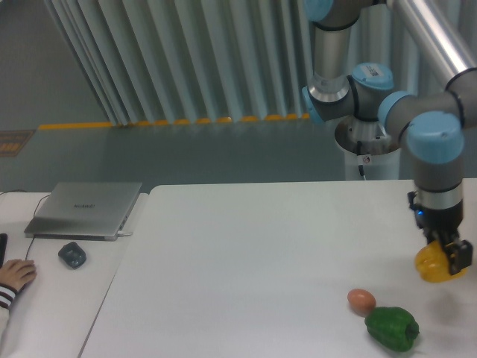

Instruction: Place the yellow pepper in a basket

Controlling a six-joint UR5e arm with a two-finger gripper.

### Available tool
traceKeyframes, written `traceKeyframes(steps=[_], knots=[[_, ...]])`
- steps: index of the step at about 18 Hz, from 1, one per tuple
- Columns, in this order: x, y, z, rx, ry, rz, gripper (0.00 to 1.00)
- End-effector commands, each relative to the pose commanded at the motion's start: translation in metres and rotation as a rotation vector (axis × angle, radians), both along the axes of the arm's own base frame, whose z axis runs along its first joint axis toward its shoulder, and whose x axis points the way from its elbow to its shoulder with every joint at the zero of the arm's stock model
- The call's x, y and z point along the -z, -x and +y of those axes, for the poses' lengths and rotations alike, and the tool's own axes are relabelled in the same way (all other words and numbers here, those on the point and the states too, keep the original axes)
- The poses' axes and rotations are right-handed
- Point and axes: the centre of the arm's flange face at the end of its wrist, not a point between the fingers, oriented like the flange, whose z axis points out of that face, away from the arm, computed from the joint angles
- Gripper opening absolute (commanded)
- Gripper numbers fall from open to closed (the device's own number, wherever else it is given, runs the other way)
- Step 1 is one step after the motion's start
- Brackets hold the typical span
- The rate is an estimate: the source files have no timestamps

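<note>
The yellow pepper (433, 264) is glossy and lobed, at the right edge of the white table. My gripper (446, 257) is shut on the yellow pepper and holds it well above the table top. One dark finger (457, 255) covers the pepper's right side. The green bell pepper (391, 327) lies on the table in front and to the left of it. A small brown egg-shaped thing (361, 300) lies just left of the green pepper. No basket is in view.
The white table (246, 261) fills the middle. On a separate desk at the left are a closed laptop (84, 209), a dark mouse (71, 254) and a person's hand (15, 275). The arm's base (365, 138) stands behind the table.
</note>
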Motion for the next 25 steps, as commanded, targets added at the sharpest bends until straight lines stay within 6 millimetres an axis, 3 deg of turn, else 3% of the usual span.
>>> traceKeyframes(steps=[4,7,11,18,25], knots=[[0.006,0.022,-0.029,0.014,0.022,-0.016,0.47],[0.013,0.035,-0.068,0.058,0.098,-0.132,0.47],[0.015,0.055,-0.1,0.174,0.134,-0.153,0.47],[0.001,0.083,-0.118,0.278,0.144,-0.044,0.47],[-0.001,0.115,-0.156,0.473,0.219,0.015,0.48]])
